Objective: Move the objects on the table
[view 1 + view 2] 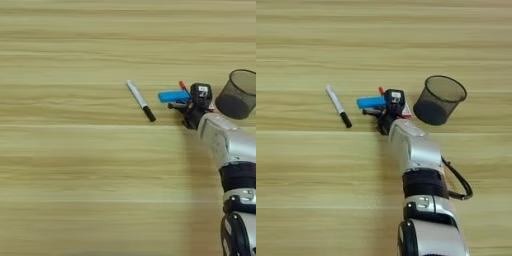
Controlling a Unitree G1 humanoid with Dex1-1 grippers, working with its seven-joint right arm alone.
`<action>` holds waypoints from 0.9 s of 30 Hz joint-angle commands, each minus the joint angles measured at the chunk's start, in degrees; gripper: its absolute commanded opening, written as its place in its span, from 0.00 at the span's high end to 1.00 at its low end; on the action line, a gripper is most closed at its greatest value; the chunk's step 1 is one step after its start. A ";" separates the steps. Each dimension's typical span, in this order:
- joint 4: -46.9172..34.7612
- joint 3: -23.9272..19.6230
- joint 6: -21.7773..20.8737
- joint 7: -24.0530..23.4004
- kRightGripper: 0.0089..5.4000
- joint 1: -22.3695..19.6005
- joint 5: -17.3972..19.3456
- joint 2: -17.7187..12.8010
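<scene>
The blue block (371, 103) lies flat on the table (306, 175), and that is where the action is: the gripper (375, 113) is right up against it, a dark marker lying along the block's near edge, the body of the hand crowding its right end. Whether the jaws are open or shut, or pinched on the block, I cannot tell; the fingers merge with the dark wrist behind them. Just behind the block's right end a red marker (183, 85) pokes out, only its tip showing past the hand, and a sliver of a white-and-red box (405, 114) peeks from under the gripper on the block's right. Well to the left of the block lies the white marker (338, 106), tilted, black cap pointing toward the robot, nothing near it. To the right of the block, beyond the hand, a dark mesh cup (439, 99) stands tilted with its mouth open. My read: this is the reach-and-grasp step on the white-and-red box, not yet a carry. The next move calls for a firm hold on the box alone, then a clean lift without dragging the red marker or nudging the block.
</scene>
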 commanded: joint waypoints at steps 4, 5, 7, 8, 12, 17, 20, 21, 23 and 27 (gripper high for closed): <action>-15.63 -0.09 2.42 -1.02 0.80 1.28 -0.20 -1.95; -17.95 -0.34 3.40 -0.96 0.78 2.19 -0.09 -2.29; -20.83 -1.08 4.83 -1.03 0.73 3.35 0.01 -2.79; -21.72 -1.57 5.31 -1.16 0.71 3.73 0.03 -2.99; -24.01 -2.72 6.60 -1.31 0.64 4.62 0.20 -3.37; -24.23 -2.70 7.63 -1.09 0.54 5.56 -0.23 -3.85; -24.62 -3.06 8.26 -0.88 0.48 6.49 -0.19 -4.28; -24.84 -3.09 8.49 -0.79 0.46 6.77 -0.16 -4.43; -25.23 -3.15 8.88 -0.62 0.42 7.21 0.03 -4.62; -25.71 -2.30 9.90 0.43 0.33 8.04 0.22 -4.78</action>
